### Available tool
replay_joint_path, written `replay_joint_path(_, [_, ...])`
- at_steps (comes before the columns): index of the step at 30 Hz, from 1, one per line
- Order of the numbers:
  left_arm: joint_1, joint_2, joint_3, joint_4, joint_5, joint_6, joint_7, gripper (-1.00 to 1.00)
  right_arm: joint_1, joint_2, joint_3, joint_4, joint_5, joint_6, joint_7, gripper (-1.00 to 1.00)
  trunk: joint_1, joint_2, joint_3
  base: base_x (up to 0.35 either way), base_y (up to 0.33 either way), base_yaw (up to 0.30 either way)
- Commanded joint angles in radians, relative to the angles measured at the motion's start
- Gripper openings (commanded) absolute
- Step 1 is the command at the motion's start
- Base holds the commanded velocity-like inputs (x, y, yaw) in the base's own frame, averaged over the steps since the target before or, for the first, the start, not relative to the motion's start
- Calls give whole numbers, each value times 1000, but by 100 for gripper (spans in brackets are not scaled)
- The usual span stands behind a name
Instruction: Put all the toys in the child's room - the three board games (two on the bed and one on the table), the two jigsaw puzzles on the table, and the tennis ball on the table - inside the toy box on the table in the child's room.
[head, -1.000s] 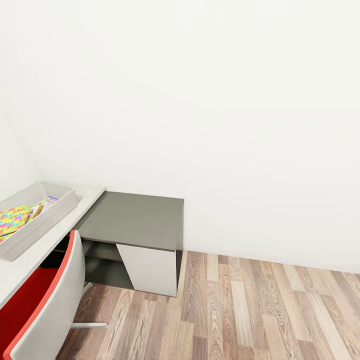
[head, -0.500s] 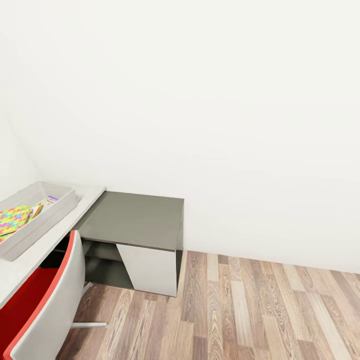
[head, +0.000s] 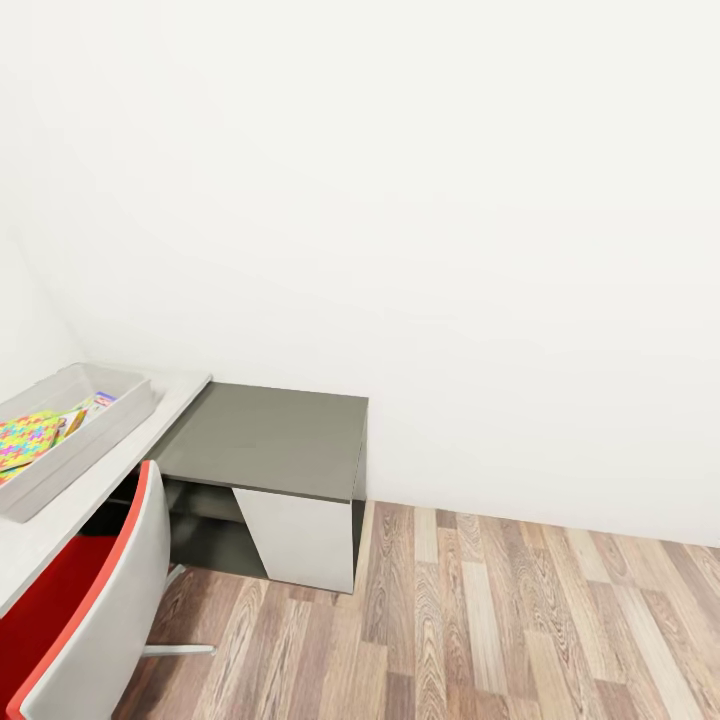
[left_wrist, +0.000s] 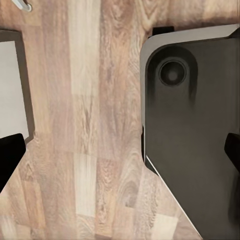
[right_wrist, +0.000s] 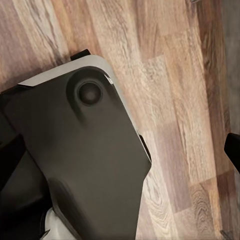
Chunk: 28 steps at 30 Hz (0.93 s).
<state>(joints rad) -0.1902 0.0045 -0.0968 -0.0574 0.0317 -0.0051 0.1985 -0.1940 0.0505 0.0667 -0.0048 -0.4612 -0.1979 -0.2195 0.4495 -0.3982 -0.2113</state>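
While parked by the white-topped surface (head: 120, 455): shallow grey toy box (head: 112, 425) holding multicoloured jigsaw puzzle (head: 25, 440); both end effectors (left_wrist: 120, 160) (right_wrist: 125, 160) spread, released.

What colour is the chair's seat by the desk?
Red, with a light grey shell; the chair shows best in the head view.

- My toy box (head: 128, 398) is pale grey.
- Inside it, a jigsaw puzzle (head: 25, 440) shows interlocking yellow, pink, green and blue pieces.
- The surface (head: 90, 480) is white.
- The side cabinet (head: 270, 440) has a dark grey top and a white front panel.
- The chair (head: 95, 610) is red with a light grey shell.
- The floor (head: 520, 620) is streaked brown and tan wood plank.
- The wall (head: 400, 200) is plain white.
- Below my left tool (left_wrist: 120, 155), my base (left_wrist: 195, 135) is dark grey, edged white.
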Motion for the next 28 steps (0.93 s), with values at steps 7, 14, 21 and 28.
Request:
replay_joint_path(7, [0,7,-7,1,1,-1,0,100,0,1,8,0,-7,-3,-3,100,0,-2,-2,0,0,0])
replay_joint_path(14, [0,2,-7,1,2,-1,-1,100,-1,0,7,0,-7,-3,-3,100,0,-2,-2,0,0,0])
replay_joint_path(21, [0,5,-7,1,3,-1,-1,100,0,0,7,0,-7,-3,-3,100,0,-2,-2,0,0,0])
replay_joint_path(28, [0,5,-6,1,1,-1,-1,100,-1,0,7,0,-7,-3,-3,100,0,-2,-2,0,0,0])
